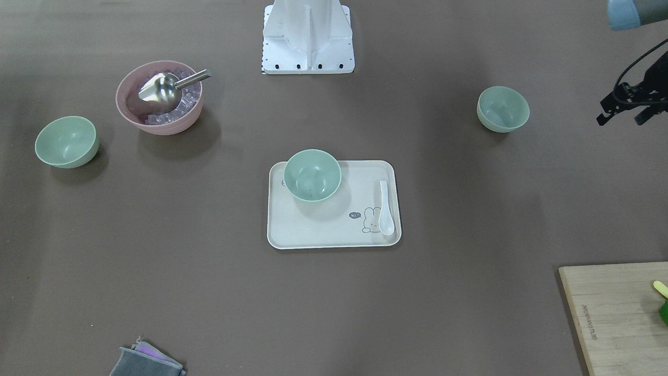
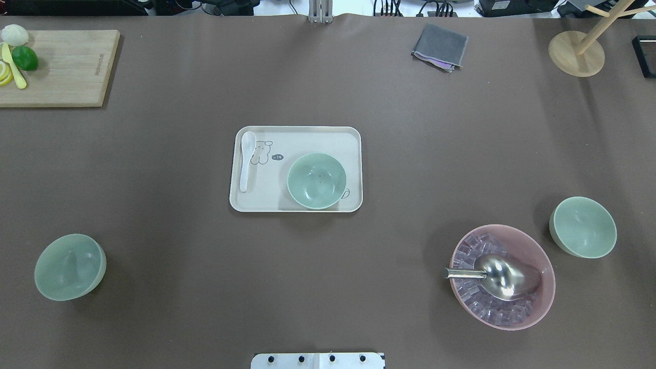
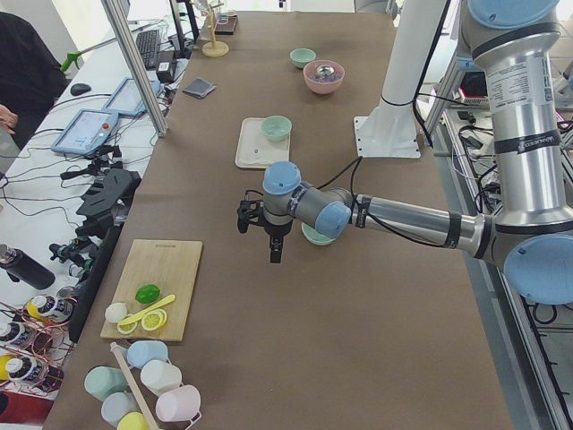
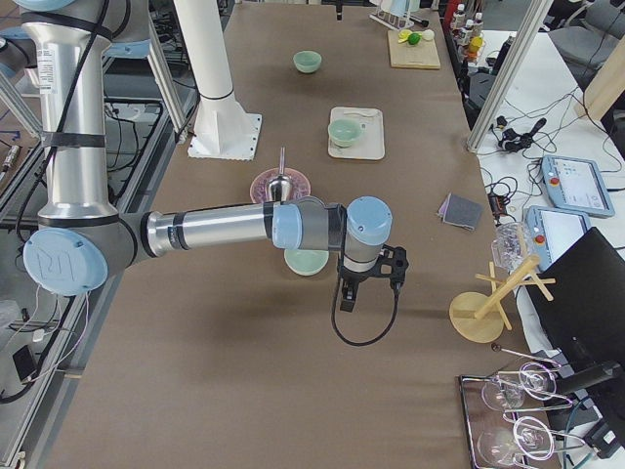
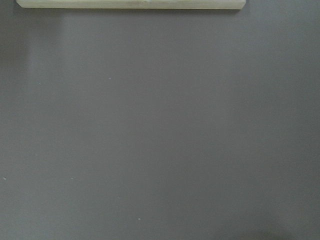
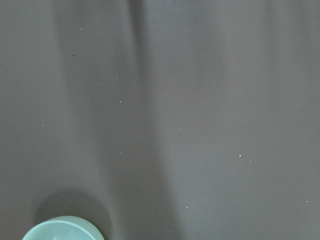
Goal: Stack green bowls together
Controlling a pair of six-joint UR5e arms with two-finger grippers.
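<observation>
I found the middle green bowl [image 2: 316, 181] upright on the cream tray [image 2: 307, 137], in the tray's corner nearest the robot and toward its right. The left green bowl [image 2: 70, 266] sat on the brown table [image 2: 205, 287] far out on the robot's left side. The right green bowl [image 2: 583, 227] sat far out on the other side. All three were well apart and none was nested in another.

Just beside the right green bowl was the pink bowl [image 1: 169, 127], filled with ice cubes [image 2: 484, 307], with a metal scoop [image 2: 505, 277] lying on top. A white spoon [image 2: 247, 160] lay along the tray's edge opposite the middle bowl.

The left gripper [image 1: 622, 118] hung in the air beyond the left green bowl, toward the table's end. Its two dark fingers were spread apart and gripped nothing. Its wrist camera gave me only table and the edge of the wooden cutting board [image 2: 61, 72].

The right gripper [image 4: 345, 296] showed only in the right side view, pointing down over the table near the right green bowl. Its jaws were wide open. Its wrist camera caught that bowl's rim at the bottom edge.

Farther off, a lime [image 2: 24, 58] sat on the cutting board. A folded grey cloth [image 2: 439, 46] and a wooden stand [image 2: 576, 54] were at the far edge.
</observation>
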